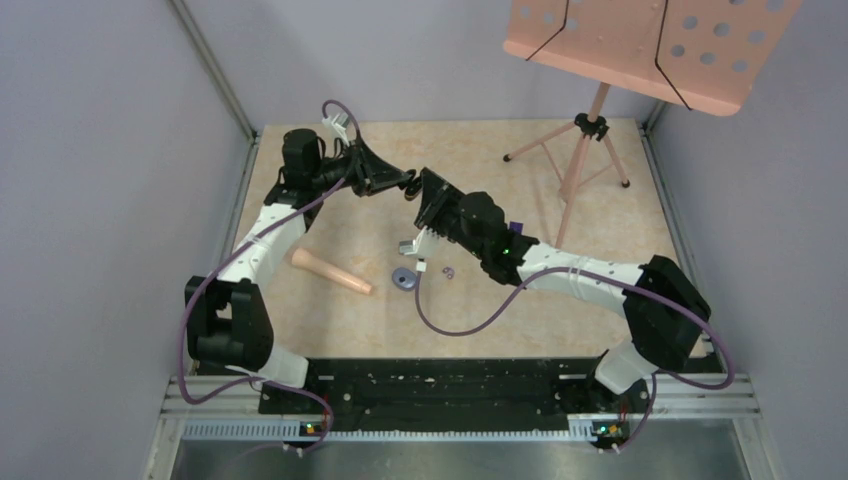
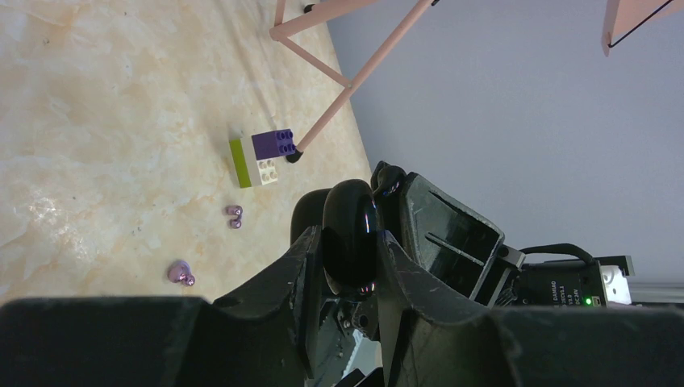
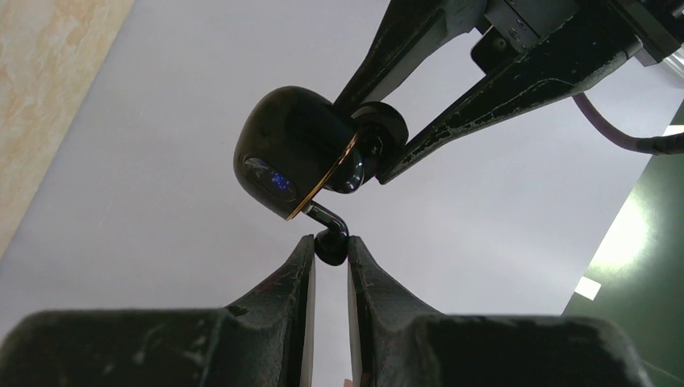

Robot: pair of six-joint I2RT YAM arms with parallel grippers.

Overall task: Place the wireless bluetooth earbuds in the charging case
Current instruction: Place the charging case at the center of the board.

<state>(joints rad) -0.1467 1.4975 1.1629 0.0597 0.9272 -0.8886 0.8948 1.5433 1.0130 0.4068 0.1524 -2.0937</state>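
My left gripper [image 2: 348,242] is shut on a glossy black rounded charging case [image 2: 348,230] and holds it in the air over the middle of the table. In the right wrist view the case [image 3: 294,165] shows a gold rim, with the left fingers [image 3: 419,105] behind it. My right gripper [image 3: 331,242] is shut on a black earbud [image 3: 331,248], whose bent stem reaches up to the case's rim. Both grippers meet in the top view: left [image 1: 405,185], right [image 1: 420,195]. Two pale purple earbuds [image 2: 234,215] [image 2: 180,272] lie on the table. The second black bud is not visible.
A purple, yellow-green and white block [image 2: 262,157] sits by a leg of the pink music stand [image 1: 575,160] at the back right. A peach cone [image 1: 330,272], a small round bluish disc [image 1: 404,278] and a purple ring-like bud [image 1: 449,272] lie below the grippers.
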